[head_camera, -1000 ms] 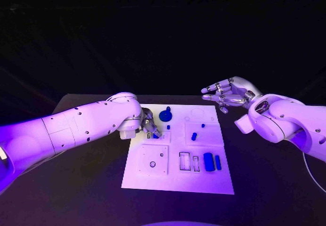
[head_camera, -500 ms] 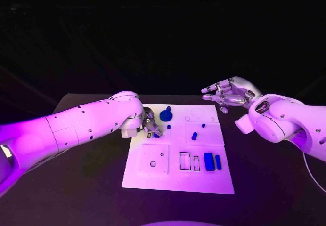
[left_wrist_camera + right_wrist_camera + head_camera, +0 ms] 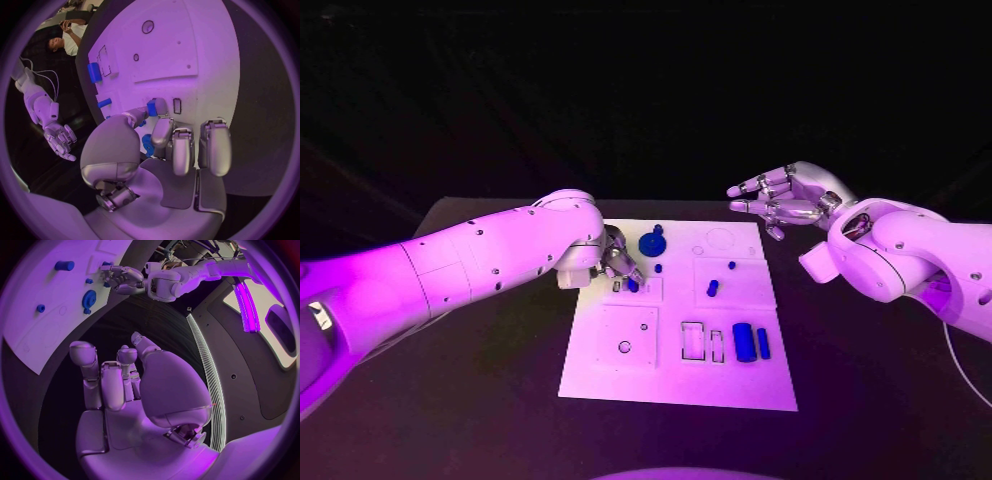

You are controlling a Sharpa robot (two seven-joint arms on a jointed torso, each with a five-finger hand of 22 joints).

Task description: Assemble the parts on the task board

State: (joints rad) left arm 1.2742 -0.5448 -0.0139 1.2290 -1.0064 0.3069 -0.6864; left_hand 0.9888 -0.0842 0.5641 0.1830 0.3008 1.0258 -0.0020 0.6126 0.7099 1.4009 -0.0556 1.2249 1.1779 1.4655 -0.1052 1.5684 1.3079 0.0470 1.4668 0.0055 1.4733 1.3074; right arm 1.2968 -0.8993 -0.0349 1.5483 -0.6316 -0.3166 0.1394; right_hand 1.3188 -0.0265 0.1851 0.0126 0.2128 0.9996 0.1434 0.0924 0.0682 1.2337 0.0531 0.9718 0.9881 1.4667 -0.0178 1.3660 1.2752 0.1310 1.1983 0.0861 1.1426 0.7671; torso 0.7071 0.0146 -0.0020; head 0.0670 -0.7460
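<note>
The white task board (image 3: pixel 678 380) lies in the middle of the black table. My left hand (image 3: pixel 616 262) hovers low over the board's far left part and pinches a small blue part (image 3: pixel 152 106) between thumb and finger, right beside a small rectangular slot (image 3: pixel 177 105). A blue gear (image 3: pixel 652 242) stands just beyond that hand. Small blue pegs (image 3: pixel 711 289) sit mid-board. A blue block (image 3: pixel 743 342) and a slim blue bar (image 3: pixel 762 345) lie near the right edge. My right hand (image 3: pixel 783 205) is raised past the board's far right corner, fingers spread and holding nothing.
Empty recesses (image 3: pixel 694 342) lie left of the blue block, and a square plate with a round hole (image 3: pixel 626 340) sits on the board's left half. Bare black table (image 3: pixel 473 400) surrounds the board on both sides.
My left arm has shifted slightly while its hand stays over the same spot with the blue part. The right hand has not moved.
</note>
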